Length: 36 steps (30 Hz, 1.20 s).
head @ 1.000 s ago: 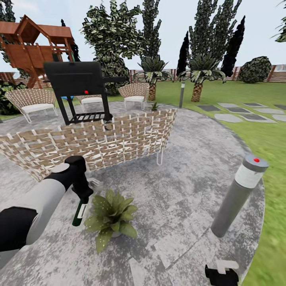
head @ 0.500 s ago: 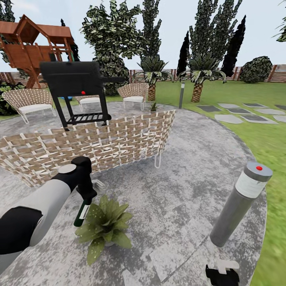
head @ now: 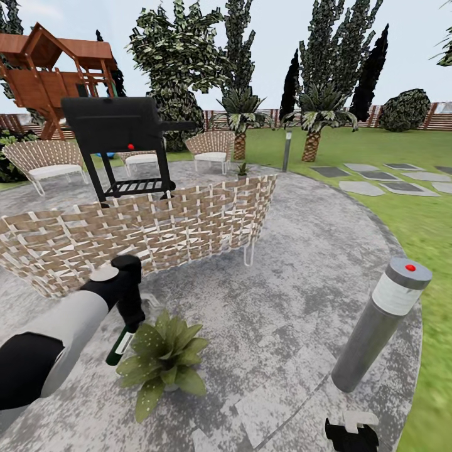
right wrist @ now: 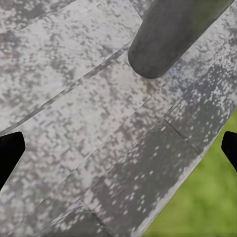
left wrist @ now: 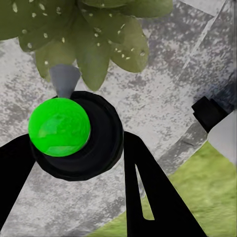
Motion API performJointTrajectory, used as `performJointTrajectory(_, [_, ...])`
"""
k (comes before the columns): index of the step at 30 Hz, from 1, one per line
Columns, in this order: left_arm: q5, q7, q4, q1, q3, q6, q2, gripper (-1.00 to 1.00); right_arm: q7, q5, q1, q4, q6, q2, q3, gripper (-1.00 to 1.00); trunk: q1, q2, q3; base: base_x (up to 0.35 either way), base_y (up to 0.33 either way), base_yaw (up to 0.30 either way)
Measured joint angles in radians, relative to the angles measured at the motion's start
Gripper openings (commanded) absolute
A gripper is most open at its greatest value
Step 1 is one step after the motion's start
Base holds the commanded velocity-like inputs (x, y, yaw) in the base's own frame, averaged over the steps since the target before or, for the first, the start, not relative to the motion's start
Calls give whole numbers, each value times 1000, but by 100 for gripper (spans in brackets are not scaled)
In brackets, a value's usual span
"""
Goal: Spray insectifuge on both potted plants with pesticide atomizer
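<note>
**A:** Since your left gripper (head: 129, 321) already carries the pesticide atomizer (head: 117, 347), where does the near potted plant (head: 160, 360) lie from it?

**B:** Just beside it, toward the robot's right and a little lower on the patio (head: 282, 301). In the head view your bottle hangs with its long axis close to upright, base down and tipped slightly toward the robot, its lower end next to the plant's outer leaves. The left wrist view looks down along the bottle: a pale grey cone (left wrist: 64, 80) points at the speckled leaves (left wrist: 94, 34), so I judge the nozzle is already aimed into the rosette.

**A:** And the jaws?

**B:** Your left jaws are closed round the bottle's upper part. Your right gripper (head: 351, 433) sits low at the picture's edge, near a grey bollard light (head: 380, 323), well apart from the plant; its fingertips (right wrist: 10, 153) stand wide apart with nothing but paving between them.

**A:** The second plant?

**B:** A small one (head: 243, 168) stands far off beyond the woven sofa (head: 157, 229), near a wicker chair (head: 212, 147). Your left arm is much the nearer to the first.
</note>
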Motion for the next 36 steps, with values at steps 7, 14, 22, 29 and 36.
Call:
performJointTrajectory(7, [-3,0,-8,46,2,3,-37,-100,0,0,0,-1,-1,0,0,100,0,0,0,0,-13,0])
performJointTrajectory(14, [-2,0,-11,57,0,11,-37,-100,-1,-1,0,-1,-2,1,0,100,0,0,0,-53,-232,184])
performJointTrajectory(22, [-2,0,-11,56,-1,13,-35,-100,0,-2,0,-1,-2,0,0,100,0,0,0,-194,-145,26])
performJointTrajectory(29, [-3,0,-6,57,-1,13,-25,-100,0,-2,0,-1,-2,2,0,100,0,0,0,-11,-4,202])
performJointTrajectory(36, [-2,0,-5,60,3,13,-4,-100,0,-1,0,-2,-2,2,0,100,0,0,0,43,0,66])
